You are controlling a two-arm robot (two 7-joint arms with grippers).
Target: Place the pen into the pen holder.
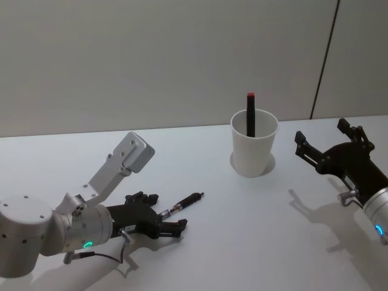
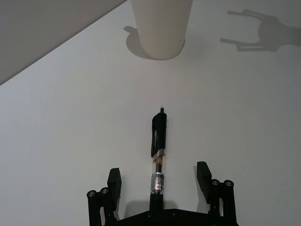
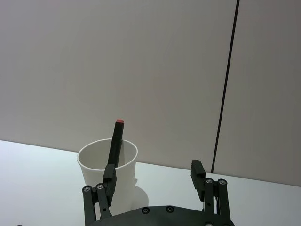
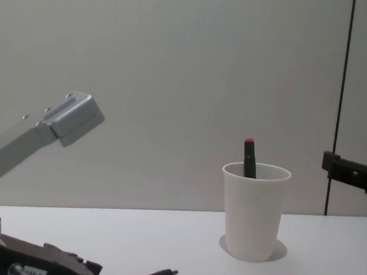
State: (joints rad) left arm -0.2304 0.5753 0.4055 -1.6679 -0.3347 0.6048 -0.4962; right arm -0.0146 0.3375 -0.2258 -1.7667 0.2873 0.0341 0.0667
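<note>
Bench level is where we find the left jaws, at the end of the left arm. They stand wide apart, with the clear-barrelled black pen lying flat on the bench along the centre line between them. Neither side touches it, and we see bare bench on both sides of the barrel. The pen's rear end runs back under the palm, and its dark clip end reaches out past the jaw tips. We read this as a straddle set up for closing: with the barrel centred, both sides should meet it together and not push it aside.

Straight ahead of the left jaws, well beyond the pen's tip, stands the pen holder, a white paper cup. A red-tipped dark pen already leans inside it, so the task's pen has yet to go in.

The right jaws, on the right arm, are also apart and hold nothing, raised off the bench with the pen holder just ahead of them. We judge this arm idle, held back so the left has a free path.

Once gripped, the pen will need lifting and tipping upright to clear the rim and the pen already there.
</note>
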